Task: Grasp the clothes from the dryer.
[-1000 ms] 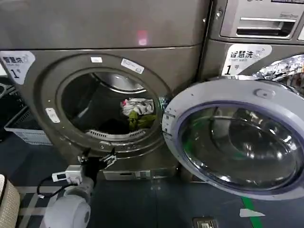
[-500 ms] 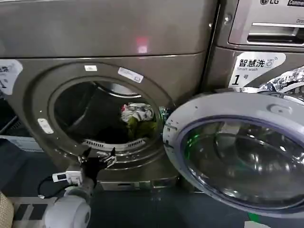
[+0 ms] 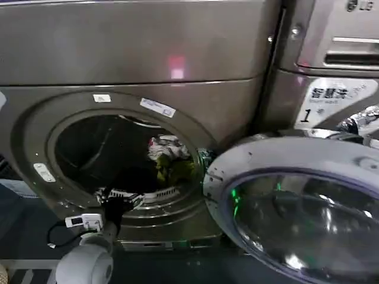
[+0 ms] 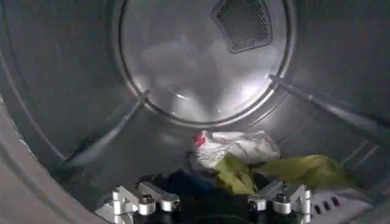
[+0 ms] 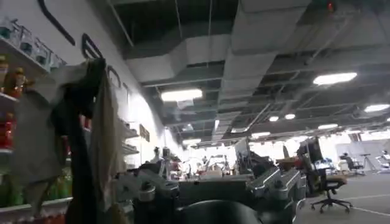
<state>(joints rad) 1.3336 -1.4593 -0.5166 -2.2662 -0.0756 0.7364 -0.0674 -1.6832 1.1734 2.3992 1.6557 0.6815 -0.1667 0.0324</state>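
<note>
- My left arm reaches up from low in the head view, and its left gripper [image 3: 120, 198] sits at the bottom lip of the dryer [image 3: 35, 127] opening, pointing into the drum.
- From the left wrist, the left gripper [image 4: 212, 204] has its fingers [image 4: 146, 199] spread wide apart, with nothing between them.
- The clothes [image 3: 170, 158] lie on the drum floor, toward the right side of the opening, deeper in than the gripper and clear of it.
- In the left wrist view the clothes [image 4: 244, 159] show a white piece on top, yellow-green beside it and something dark underneath, partly hidden by the gripper.
- The right gripper [image 5: 210, 195] points out into the room, away from the dryer; its fingers are spread wide apart.
- The open door [image 3: 296, 207] is cut off at the right and bottom edges.
</note>
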